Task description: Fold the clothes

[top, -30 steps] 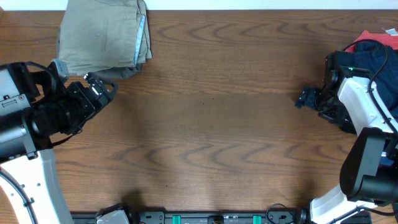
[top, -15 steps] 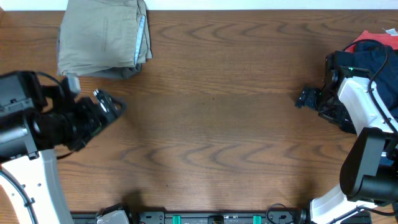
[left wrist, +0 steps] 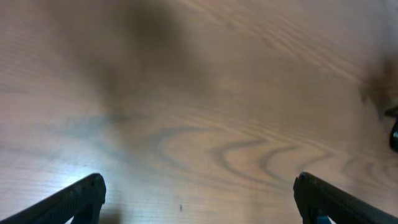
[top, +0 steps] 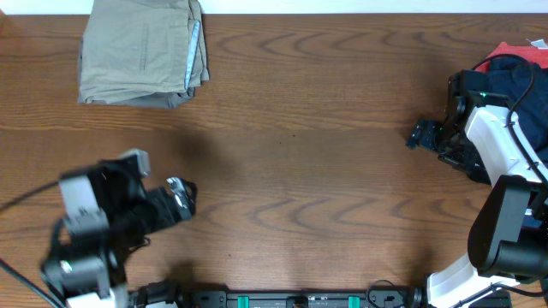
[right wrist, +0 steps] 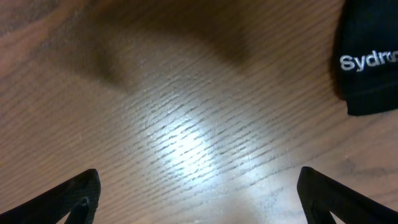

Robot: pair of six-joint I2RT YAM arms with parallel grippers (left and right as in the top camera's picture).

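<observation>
Left tool [top: 181,196], right tool [top: 419,135]: apart, empty | pale khaki fabric trousers [top: 137,51] folded | next: probably fetch navy fabric garment [top: 521,77]

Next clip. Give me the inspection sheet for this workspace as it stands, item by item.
Surface: wooden table, bare in the middle.
Job's things: folded khaki trousers at the far left; navy garment and red garment at the right edge, partly behind the right arm.
Clutter: nothing seen.
Grippers: left gripper and right gripper both over bare wood, jaws open, empty.
Cables: black cable by the left arm.
Surroundings: dark rail along the near edge.
</observation>
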